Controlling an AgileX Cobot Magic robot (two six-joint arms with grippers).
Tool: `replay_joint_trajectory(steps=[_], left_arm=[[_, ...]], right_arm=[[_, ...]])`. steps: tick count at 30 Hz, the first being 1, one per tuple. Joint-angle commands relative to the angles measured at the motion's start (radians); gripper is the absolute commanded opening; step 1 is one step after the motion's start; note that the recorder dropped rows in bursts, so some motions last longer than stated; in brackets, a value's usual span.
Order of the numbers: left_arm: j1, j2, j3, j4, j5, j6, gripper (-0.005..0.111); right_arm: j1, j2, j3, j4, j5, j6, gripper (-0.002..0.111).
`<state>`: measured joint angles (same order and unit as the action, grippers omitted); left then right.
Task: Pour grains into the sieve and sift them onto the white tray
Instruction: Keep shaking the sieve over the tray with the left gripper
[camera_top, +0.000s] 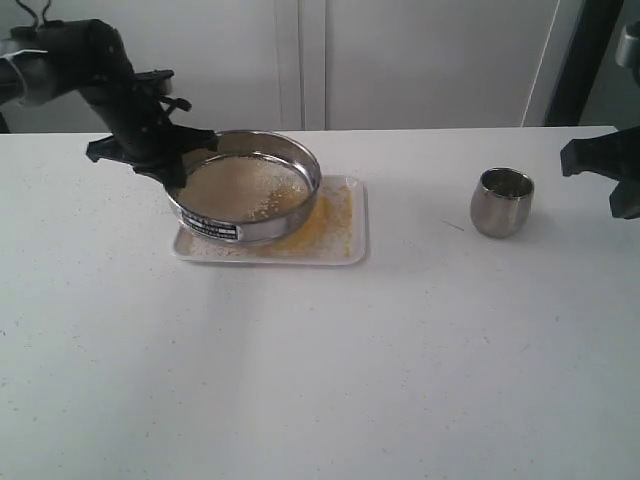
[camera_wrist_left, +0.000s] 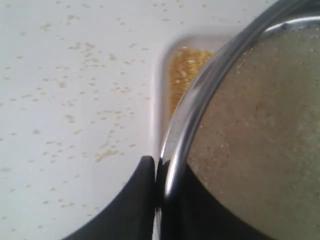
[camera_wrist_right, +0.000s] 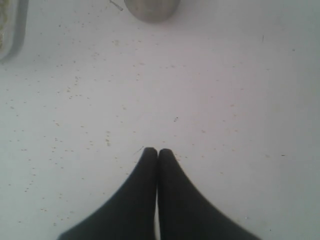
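The sieve (camera_top: 246, 186), a shallow steel ring with a mesh bottom and a black label, sits over the left part of the white tray (camera_top: 360, 218). My left gripper (camera_top: 186, 160) is shut on the sieve's left rim. In the left wrist view the rim (camera_wrist_left: 200, 100) passes between the black fingers (camera_wrist_left: 142, 195). Whitish grains (camera_top: 264, 196) lie on the mesh. Golden-yellow grains (camera_top: 328, 214) are spread over the tray, also seen as grains (camera_wrist_left: 187, 67) beside the rim. My right gripper (camera_wrist_right: 158, 150) is shut and empty over the bare table, at the far right (camera_top: 598, 160).
A small rounded steel cup (camera_top: 501, 202) stands upright on the table right of the tray and shows as the cup (camera_wrist_right: 151, 9) ahead of my right gripper. Stray grains speckle the white tabletop (camera_wrist_left: 75, 100). A white wall rises behind the table.
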<state>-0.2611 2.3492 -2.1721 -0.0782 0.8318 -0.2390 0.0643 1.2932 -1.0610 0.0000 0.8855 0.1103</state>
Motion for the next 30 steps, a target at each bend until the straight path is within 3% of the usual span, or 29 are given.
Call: replay_joint_trajectory(steps=[1, 3, 5, 7, 10, 14, 17, 19, 22, 25, 30], left_arm=[[-0.093, -0.016, -0.004, 0.087, -0.011, -0.003, 0.0], [-0.066, -0.035, -0.004, 0.174, -0.007, -0.086, 0.0], [-0.018, -0.049, -0.004, 0.132, -0.007, -0.156, 0.0], [0.0, -0.045, -0.004, 0.002, -0.024, -0.112, 0.0], [-0.034, -0.027, -0.004, -0.117, -0.039, -0.002, 0.0], [-0.051, -0.031, -0.004, -0.058, -0.054, 0.018, 0.0], [0.014, -0.052, -0.004, -0.017, -0.016, -0.03, 0.0], [0.04, -0.052, -0.004, -0.085, 0.0, -0.042, 0.0], [0.002, -0.034, -0.004, -0.158, -0.007, 0.043, 0.0], [-0.061, -0.028, -0.004, -0.109, -0.027, 0.087, 0.0], [-0.041, -0.048, -0.004, -0.033, 0.009, 0.003, 0.0]], right_arm=[[-0.001, -0.008, 0.004, 0.0, -0.005, 0.001, 0.0], [-0.001, -0.008, 0.004, 0.0, -0.005, 0.001, 0.0], [-0.001, -0.008, 0.004, 0.0, -0.005, 0.001, 0.0], [-0.001, -0.008, 0.004, 0.0, -0.005, 0.001, 0.0], [-0.001, -0.008, 0.004, 0.0, -0.005, 0.001, 0.0], [-0.001, -0.008, 0.004, 0.0, -0.005, 0.001, 0.0], [-0.001, -0.008, 0.004, 0.0, -0.005, 0.001, 0.0], [-0.001, -0.008, 0.004, 0.0, -0.005, 0.001, 0.0], [-0.001, -0.008, 0.004, 0.0, -0.005, 0.001, 0.0], [-0.001, -0.008, 0.004, 0.0, -0.005, 0.001, 0.0], [-0.001, -0.008, 0.004, 0.0, -0.005, 0.001, 0.0]])
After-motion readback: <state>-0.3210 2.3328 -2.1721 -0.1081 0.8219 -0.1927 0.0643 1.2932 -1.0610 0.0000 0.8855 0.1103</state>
